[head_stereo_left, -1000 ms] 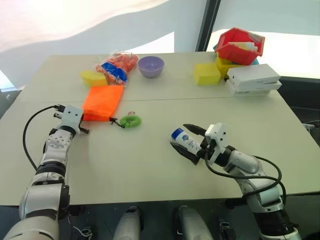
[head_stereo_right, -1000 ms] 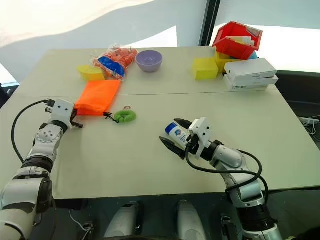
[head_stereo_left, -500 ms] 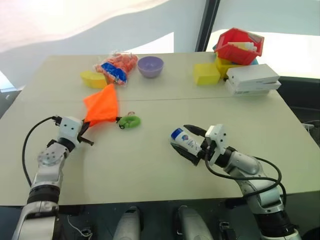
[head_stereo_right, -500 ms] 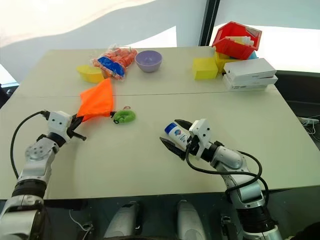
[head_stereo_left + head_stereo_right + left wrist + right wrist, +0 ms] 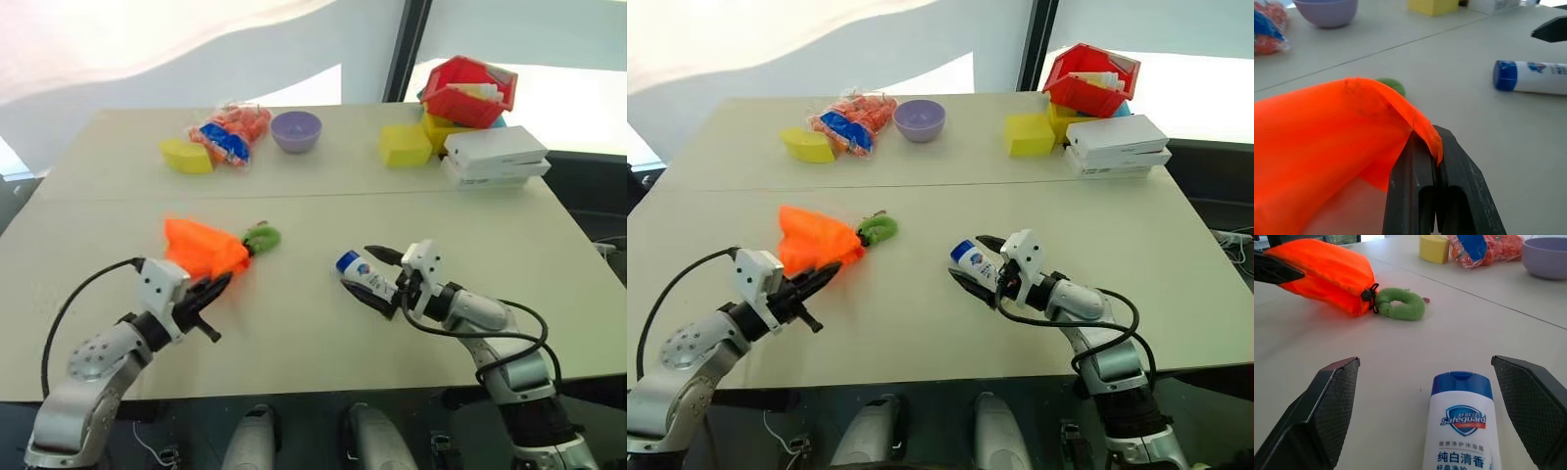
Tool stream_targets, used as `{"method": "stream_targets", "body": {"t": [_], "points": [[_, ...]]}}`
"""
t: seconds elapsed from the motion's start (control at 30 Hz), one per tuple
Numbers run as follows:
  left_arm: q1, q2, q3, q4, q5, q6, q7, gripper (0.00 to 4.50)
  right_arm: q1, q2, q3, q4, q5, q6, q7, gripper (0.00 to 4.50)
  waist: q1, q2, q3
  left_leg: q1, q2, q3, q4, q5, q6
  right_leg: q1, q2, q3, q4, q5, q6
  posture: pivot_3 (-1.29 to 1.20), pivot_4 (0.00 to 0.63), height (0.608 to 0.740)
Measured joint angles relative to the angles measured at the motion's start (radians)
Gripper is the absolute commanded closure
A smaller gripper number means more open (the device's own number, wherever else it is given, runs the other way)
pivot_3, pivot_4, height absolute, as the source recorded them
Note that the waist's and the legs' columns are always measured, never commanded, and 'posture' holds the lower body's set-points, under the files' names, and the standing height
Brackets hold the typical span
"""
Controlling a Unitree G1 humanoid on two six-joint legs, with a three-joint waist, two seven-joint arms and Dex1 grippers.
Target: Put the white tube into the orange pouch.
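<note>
So the left gripper sat at the lower left of the head view with its black fingers pressed together on the edge of the orange pouch. The pouch was bunched up just left of center, its far end toward the green coiled ring on the black cord, which lay on the table right beside it. From the left wrist camera you could see the orange fabric hem caught right between the two fingers.

The right gripper was at the lower right of center, claw spread wide. The white tube lay flat on the table between those fingers, blue cap pointing toward the left of the frame. In the right wrist view both fingers stood well apart from the tube's sides, so it wasn't being pinched at all.

Along the top of the frame: a yellow sponge and a clear bag of orange items at upper left, a purple bowl near top center, then a yellow block, white boxes and a red bin at upper right.
</note>
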Motion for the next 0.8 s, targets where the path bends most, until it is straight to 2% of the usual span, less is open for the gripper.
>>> {"method": "stream_targets", "body": {"t": [0.17,0.37,0.6,0.8], "points": [[0.111,0.009,-0.01,-0.106,-0.085,0.085,-0.011,4.45,0.009,-0.033,-0.013,0.042,-0.028,0.003,-0.003,0.0,-0.002,0.0,0.0,0.0,0.0,0.002,0.0,0.0,0.0,-0.001,0.001,0.002,-0.001,0.0,0.0,0.0,0.15,0.74],[0.17,0.014,0.083,-0.024,-0.073,0.064,-0.04,4.45,0.03,-0.034,-0.014,0.072,-0.058,0.002,-0.014,0.0,-0.002,0.0,0.0,-0.001,0.001,0.002,0.001,0.0,0.0,-0.002,0.002,0.002,-0.001,-0.001,0.001,0.0,0.15,0.74],[0.117,0.01,0.227,0.143,-0.06,0.0,-0.047,4.45,0.049,-0.027,-0.015,0.105,-0.078,-0.002,-0.044,0.0,0.0,0.0,0.0,-0.003,0.001,0.003,0.001,0.0,0.0,-0.004,0.001,0.002,-0.001,0.001,-0.001,0.0,0.15,0.74],[0.095,0.011,0.221,0.169,-0.057,-0.003,-0.075,4.45,0.053,-0.013,-0.019,0.112,-0.078,-0.01,-0.064,0.0,-0.001,0.0,0.0,-0.003,0.001,0.005,0.001,0.0,0.0,-0.005,0.001,0.004,-0.001,0.001,-0.001,0.0,0.15,0.74]]}}
